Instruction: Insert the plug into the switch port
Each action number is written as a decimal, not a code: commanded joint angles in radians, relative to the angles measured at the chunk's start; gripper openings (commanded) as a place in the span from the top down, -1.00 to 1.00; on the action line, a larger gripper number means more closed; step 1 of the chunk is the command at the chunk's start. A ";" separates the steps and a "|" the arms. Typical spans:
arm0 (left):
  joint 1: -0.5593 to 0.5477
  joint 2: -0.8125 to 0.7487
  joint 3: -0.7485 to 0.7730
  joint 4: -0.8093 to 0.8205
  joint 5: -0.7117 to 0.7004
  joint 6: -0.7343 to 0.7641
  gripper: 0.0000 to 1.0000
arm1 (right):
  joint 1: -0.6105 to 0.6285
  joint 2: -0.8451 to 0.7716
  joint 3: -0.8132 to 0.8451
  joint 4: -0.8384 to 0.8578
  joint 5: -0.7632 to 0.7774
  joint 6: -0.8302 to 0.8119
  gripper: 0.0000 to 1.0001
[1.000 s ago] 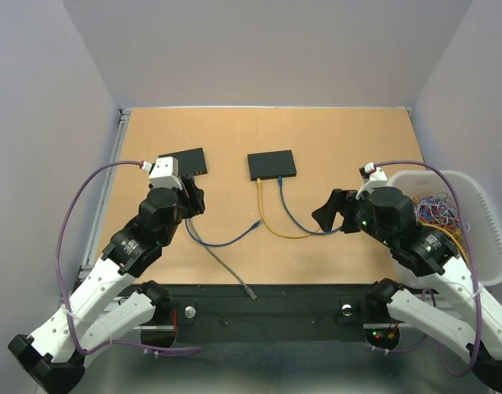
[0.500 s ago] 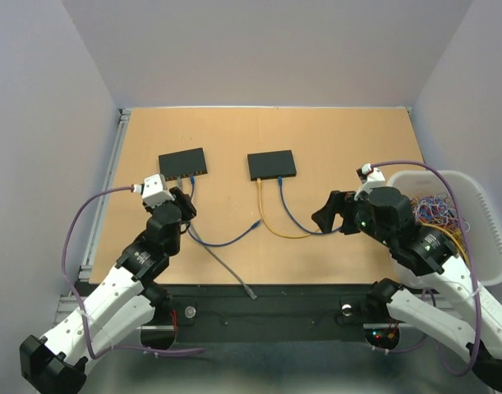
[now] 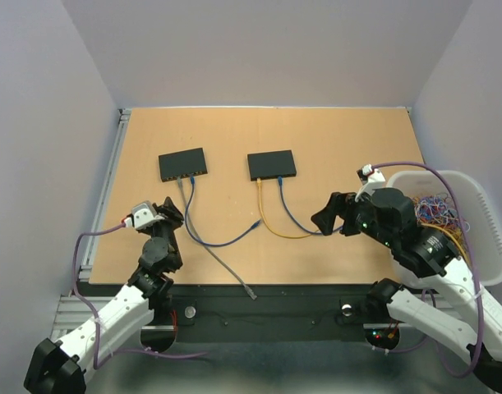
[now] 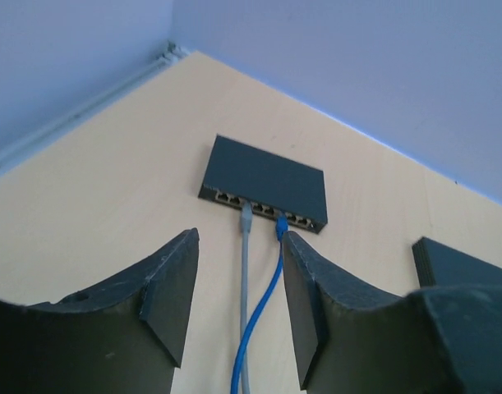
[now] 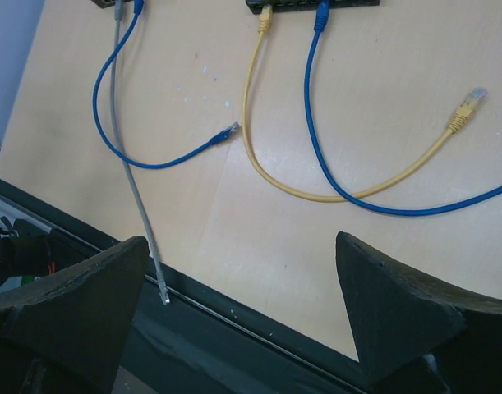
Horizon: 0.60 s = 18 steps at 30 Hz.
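Grey plug point(image 4: 246, 212): sits in a front port of the left switch point(image 4: 267, 176), just left of a blue plug point(image 4: 278, 226) in the same row.

Left tool point(image 4: 238, 246): hangs well short of the left switch on its near side, aimed at the port row. Frames both plugs in the gap between its fingers point(image 4: 172, 287) without touching either.

Grey cable point(image 3: 226, 267): runs from the left switch toward the near edge of the tabletop point(image 3: 333, 131). Ends with its free end point(image 3: 250, 291) over the dark strip there.

Blue cable point(image 3: 222, 244): loops from the left switch toward the near right and ends in a loose plug point(image 3: 255, 222) on bare wood.

Room: open wood to the left of, behind and in front of the left switch. Metal rail point(image 3: 109, 180) along the tabletop edge to its left, grey walls beyond.

Right switch point(image 3: 272, 165): lies beside the left switch on its right, apart from it, with a yellow cable point(image 5: 245, 123) and a second blue cable point(image 5: 423, 213) plugged in.

White bin point(image 3: 489, 238) of cables: stands far to the right of the left switch, off the wood.

Left tool: stands partly open, grips nothing.

Right tool point(image 5: 241, 242): hovers well to the right of the left switch and nearer. Spreads wide, holds nothing, touches nothing.
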 commanded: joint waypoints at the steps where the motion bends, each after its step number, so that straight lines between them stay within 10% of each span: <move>1: 0.007 0.089 -0.079 0.414 -0.067 0.255 -0.15 | 0.002 -0.016 0.006 0.015 -0.022 -0.019 -1.00; 18: 0.263 0.700 0.049 0.838 0.189 0.302 -0.29 | 0.001 0.001 0.006 0.015 -0.037 -0.023 -1.00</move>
